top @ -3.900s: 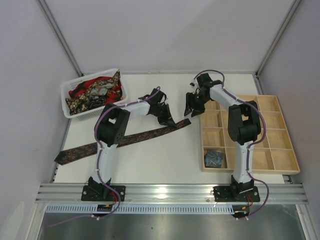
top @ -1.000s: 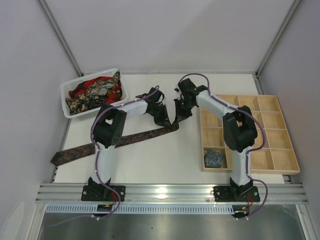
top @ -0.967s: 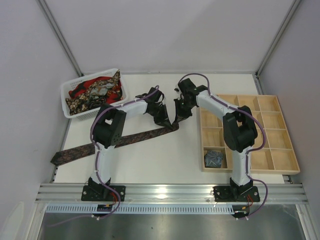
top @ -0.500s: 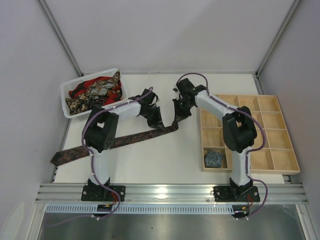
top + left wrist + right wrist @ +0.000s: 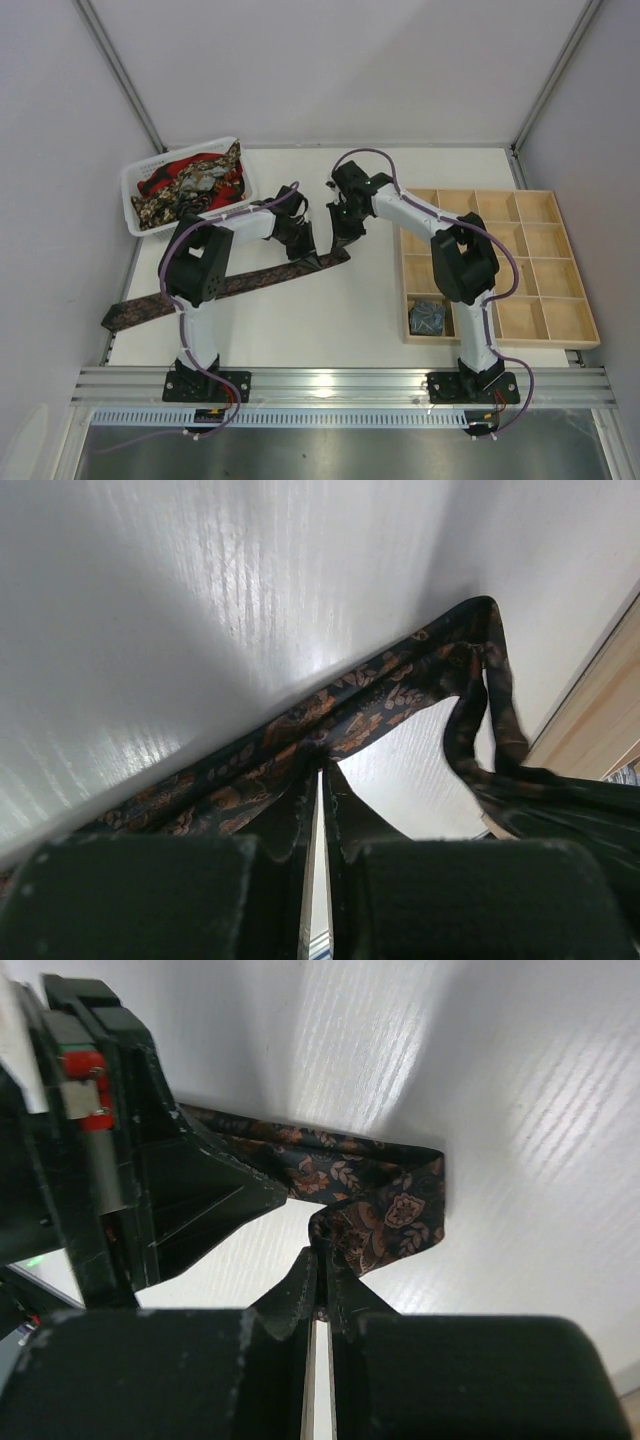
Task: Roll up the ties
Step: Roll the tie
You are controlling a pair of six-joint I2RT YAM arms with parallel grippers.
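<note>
A long dark brown-maroon patterned tie [image 5: 215,287] lies diagonally across the table, its wide end hanging past the left edge. Its right end is folded back on itself [image 5: 395,1205]. My left gripper [image 5: 303,248] is shut on the tie [image 5: 300,730] a little left of the fold. My right gripper [image 5: 340,226] is shut on the folded end, its fingertips [image 5: 322,1260] pinching the fabric. The left gripper's black fingers [image 5: 190,1200] show close beside in the right wrist view. A grey-blue rolled tie [image 5: 430,317] sits in a front-left compartment of the wooden tray.
A white basket [image 5: 150,165] at the back left holds several loose red and gold-black ties [image 5: 190,185]. A wooden tray [image 5: 560,290] with several compartments lies at the right. The tray's edge [image 5: 600,710] shows in the left wrist view.
Both grippers have moved left together, dragging the tie's right end leftward. The tie's end is now folded back, and the whole tie has slid left.
</note>
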